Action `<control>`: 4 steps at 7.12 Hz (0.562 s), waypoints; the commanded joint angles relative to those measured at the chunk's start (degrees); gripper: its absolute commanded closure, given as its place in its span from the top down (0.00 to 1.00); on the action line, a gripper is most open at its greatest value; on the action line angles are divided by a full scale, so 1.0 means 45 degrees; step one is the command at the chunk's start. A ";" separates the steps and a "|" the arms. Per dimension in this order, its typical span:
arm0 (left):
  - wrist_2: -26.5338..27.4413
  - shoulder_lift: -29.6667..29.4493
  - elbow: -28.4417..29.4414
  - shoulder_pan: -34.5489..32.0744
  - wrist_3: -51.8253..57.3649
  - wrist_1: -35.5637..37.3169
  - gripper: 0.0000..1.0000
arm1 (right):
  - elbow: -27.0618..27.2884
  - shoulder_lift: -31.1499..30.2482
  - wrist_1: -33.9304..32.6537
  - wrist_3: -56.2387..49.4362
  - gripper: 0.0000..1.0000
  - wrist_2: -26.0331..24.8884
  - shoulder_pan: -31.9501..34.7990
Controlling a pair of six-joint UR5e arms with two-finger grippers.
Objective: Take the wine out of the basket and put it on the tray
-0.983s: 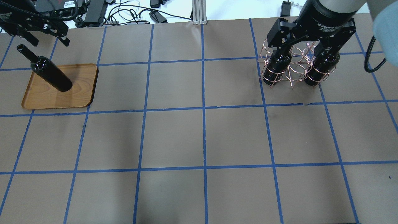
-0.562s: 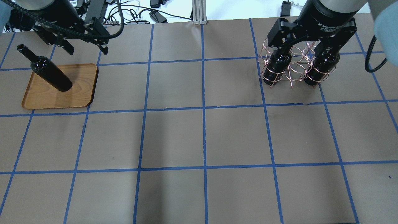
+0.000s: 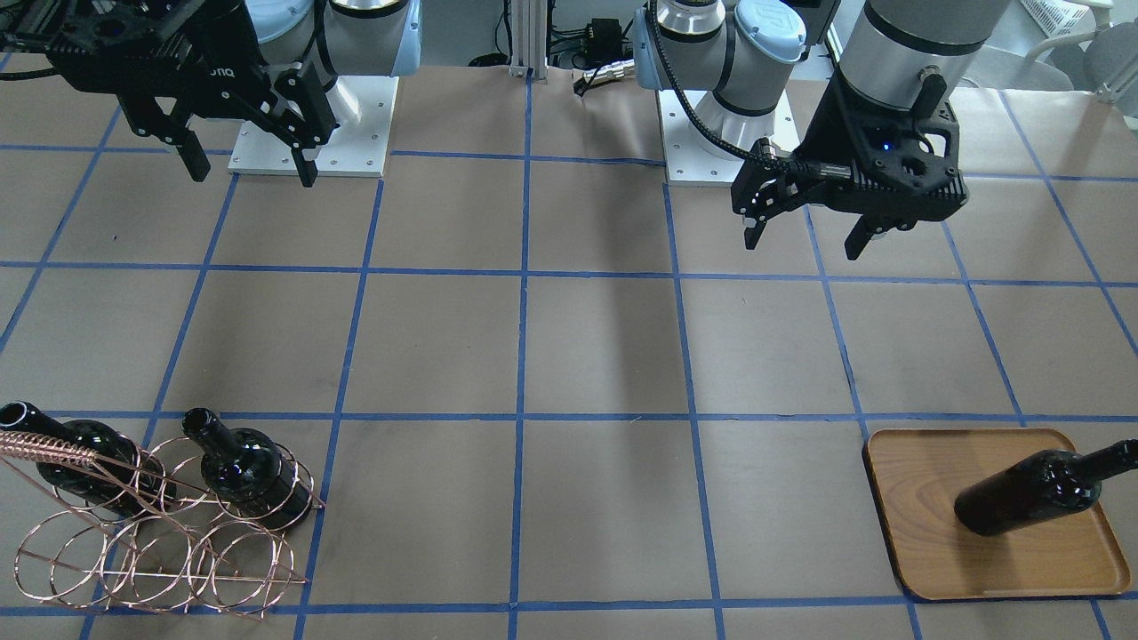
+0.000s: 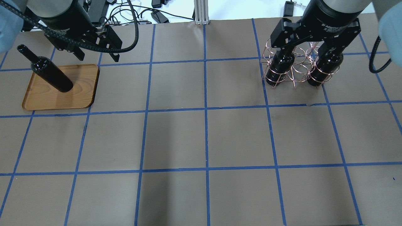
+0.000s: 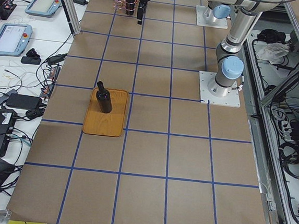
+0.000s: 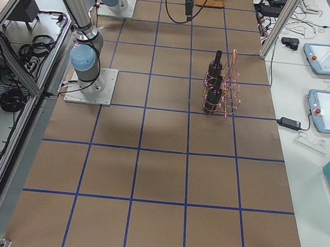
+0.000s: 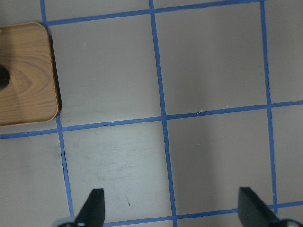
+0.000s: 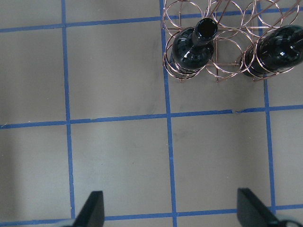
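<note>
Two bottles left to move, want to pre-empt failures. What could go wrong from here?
1. The wine bottle stands upright on the wooden tray, with the open left gripper close by; a brush, or the next placement, could topple it.
2. The two remaining bottles sit inside thin rings of the wire rack; pulling one out might snag and drag or tip the rack.

Wine (image 3: 1022,493): dark glass, high gloss, small white highlights.
Tray (image 3: 925,462): orange-brown wood, grain plain to see, smooth with a soft sheen.
Basket (image 3: 160,542): thin copper-coloured wire, shiny.
Table cover (image 4: 176,138): brown paper, matt, faintly scuffed.
Grid lines (image 4: 206,138): blue tape, smooth.
</note>
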 commanded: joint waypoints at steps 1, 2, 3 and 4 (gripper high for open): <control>0.0011 0.0010 -0.0014 0.0015 0.0033 -0.0014 1.00 | 0.0011 -0.0006 0.0022 -0.0034 1.00 0.0000 0.0000; 0.0011 0.0010 -0.0014 0.0015 0.0033 -0.0014 1.00 | 0.0011 -0.0006 0.0351 -0.0228 1.00 -0.0019 0.0000; -0.0008 -0.0009 -0.0033 0.0015 0.0033 -0.0014 1.00 | 0.0011 0.0013 0.0412 -0.0191 1.00 0.0116 0.0000; -0.0008 -0.0009 -0.0014 0.0015 0.0033 -0.0014 1.00 | -0.0008 0.0033 0.0452 -0.0307 1.00 0.0001 0.0000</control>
